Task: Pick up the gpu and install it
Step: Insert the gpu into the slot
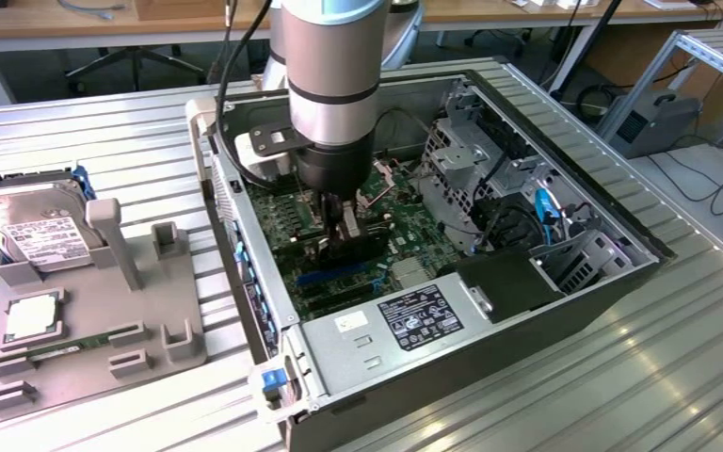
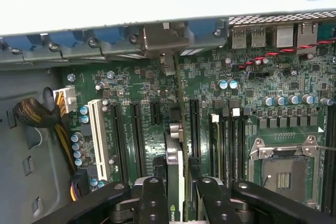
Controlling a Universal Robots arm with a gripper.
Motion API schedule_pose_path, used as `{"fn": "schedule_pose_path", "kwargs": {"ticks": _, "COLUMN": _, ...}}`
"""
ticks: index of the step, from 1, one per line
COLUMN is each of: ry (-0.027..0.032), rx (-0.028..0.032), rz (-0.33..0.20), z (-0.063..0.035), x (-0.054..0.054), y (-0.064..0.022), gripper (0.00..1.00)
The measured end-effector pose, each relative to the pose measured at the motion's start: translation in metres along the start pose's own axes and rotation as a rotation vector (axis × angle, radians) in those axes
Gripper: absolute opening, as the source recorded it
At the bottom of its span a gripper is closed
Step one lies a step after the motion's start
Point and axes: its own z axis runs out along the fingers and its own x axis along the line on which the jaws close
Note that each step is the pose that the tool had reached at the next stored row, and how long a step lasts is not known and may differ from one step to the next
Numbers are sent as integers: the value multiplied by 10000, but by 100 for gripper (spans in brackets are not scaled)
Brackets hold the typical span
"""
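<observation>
1. The thin dark card with a green stripe, the gpu (image 2: 175, 182), stands on its edge between the black jaws of the gripper (image 2: 176, 203).
2. The jaws pinch the gpu from both flat sides.
3. In the wrist view its long side runs from the gripper toward the back wall of the case, where the blue clips are.
4. The gpu hangs over the green board with long black slots (image 2: 157, 124) inside the open black and silver computer case (image 1: 563, 311).
5. Much of the gpu is hidden by the jaws, and I cannot tell if its bottom edge touches a slot.
6. In the exterior view the big silver arm (image 1: 330, 85) covers only part of the gpu.
7. The case lies on a ribbed silver metal desk (image 1: 613, 386).
8. On the exterior view's left, a grey plastic holder (image 1: 98, 320) carries a silver hard drive with a white label (image 1: 41, 231).
9. Wooden tables and chair legs stand at the back of the room.
</observation>
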Motion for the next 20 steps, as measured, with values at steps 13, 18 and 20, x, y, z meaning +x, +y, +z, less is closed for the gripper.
{"fn": "schedule_pose_path", "kwargs": {"ticks": 13, "ry": -14, "rx": 5, "rz": -120, "z": 5, "x": 0, "y": 0, "gripper": 27}}
{"fn": "schedule_pose_path", "kwargs": {"ticks": 18, "ry": -15, "rx": 5, "rz": -118, "z": 7, "x": 16, "y": -1, "gripper": 27}}
{"fn": "schedule_pose_path", "kwargs": {"ticks": 20, "ry": -15, "rx": 5, "rz": -119, "z": 8, "x": 30, "y": -2, "gripper": 27}}
